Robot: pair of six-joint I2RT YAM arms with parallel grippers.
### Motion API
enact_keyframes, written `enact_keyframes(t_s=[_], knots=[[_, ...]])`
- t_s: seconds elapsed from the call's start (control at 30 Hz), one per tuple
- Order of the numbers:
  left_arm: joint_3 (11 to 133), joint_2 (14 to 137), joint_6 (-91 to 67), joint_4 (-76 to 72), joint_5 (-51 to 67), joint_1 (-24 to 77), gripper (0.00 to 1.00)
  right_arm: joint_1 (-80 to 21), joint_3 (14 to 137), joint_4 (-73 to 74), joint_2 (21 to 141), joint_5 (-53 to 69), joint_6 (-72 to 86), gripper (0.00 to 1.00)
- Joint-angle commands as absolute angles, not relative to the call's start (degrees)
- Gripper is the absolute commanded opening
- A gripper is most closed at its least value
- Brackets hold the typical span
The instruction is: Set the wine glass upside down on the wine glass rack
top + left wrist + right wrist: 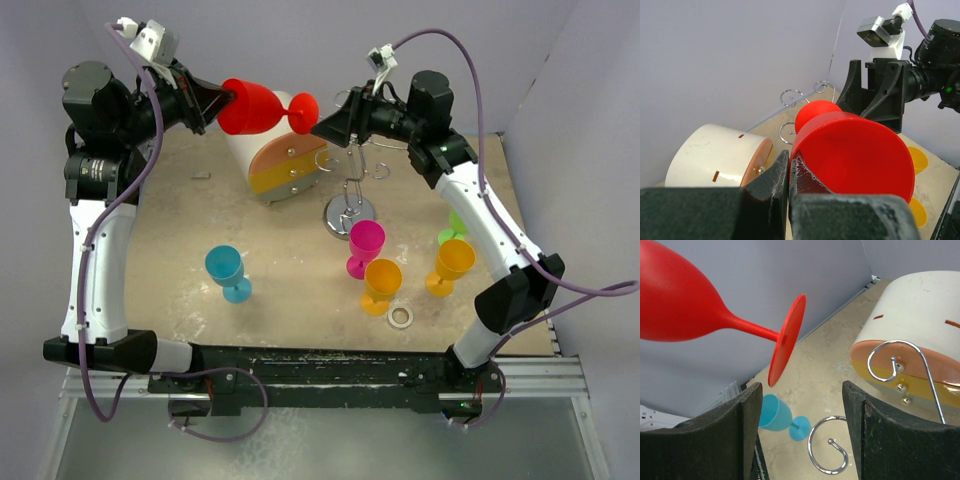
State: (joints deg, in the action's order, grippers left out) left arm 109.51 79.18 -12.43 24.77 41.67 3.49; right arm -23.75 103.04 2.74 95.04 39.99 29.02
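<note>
Top external: left gripper [222, 103] clamped on wine glass [255, 107] bowl, held sideways; right gripper [322, 125] fingers apart at foot, above wine glass rack [351, 175].

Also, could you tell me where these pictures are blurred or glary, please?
Top external: evenly lit, sharp, soft shadow under the blue glass. Left wrist: left fingers blurred, red glass crisp. Right wrist: glints on the rack, right fingers dark and soft.
</note>
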Motion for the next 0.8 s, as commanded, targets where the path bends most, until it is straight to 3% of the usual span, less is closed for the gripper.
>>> enact_keyframes(t_s=[0.0,0.2,0.53,0.63,0.67,0.77], knots=[[109.0,79.0,-11.2,21.9,40.5,4.8,0.0,-25.0,107.2,0.5,94.8,39.1,31.4,0.67],[108.7,78.8,-9.5,22.3,39.9,5.9,0.0,-25.8,107.9,1.0,95.3,38.2,31.5,0.55],[106.8,78.3,-8.0,22.2,39.9,7.2,0.0,-26.4,109.5,4.0,96.7,33.9,31.3,0.2],[105.8,77.9,-7.6,22.2,40.0,7.4,0.0,-26.4,110.0,5.7,96.8,32.1,31.2,0.01],[105.6,77.8,-7.5,22.1,40.0,7.5,0.0,-26.4,110.1,6.3,96.8,31.6,30.9,0.0],[105.2,77.3,-7.6,22.2,40.2,7.5,0.18,-26.4,110.9,7.7,96.5,30.0,29.3,0.0]])
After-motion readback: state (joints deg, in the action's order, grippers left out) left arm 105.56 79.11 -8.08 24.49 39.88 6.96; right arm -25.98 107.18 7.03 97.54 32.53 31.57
